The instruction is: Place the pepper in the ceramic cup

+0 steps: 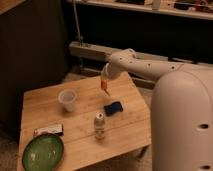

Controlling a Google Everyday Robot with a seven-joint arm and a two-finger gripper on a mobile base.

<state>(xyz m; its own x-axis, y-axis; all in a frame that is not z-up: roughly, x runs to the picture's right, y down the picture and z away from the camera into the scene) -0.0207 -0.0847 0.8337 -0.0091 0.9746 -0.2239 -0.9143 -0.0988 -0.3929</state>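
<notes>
The orange pepper hangs in my gripper, lifted above the wooden table, just behind the blue lumpy object. The gripper is at the end of my white arm, which reaches in from the right. It is shut on the pepper. The whitish ceramic cup stands upright on the table, to the left of the gripper and lower, with a clear gap between them.
A small clear bottle stands in front of the blue object. A green round plate lies at the front left corner, with a dark flat packet behind it. My arm's large white body fills the right side.
</notes>
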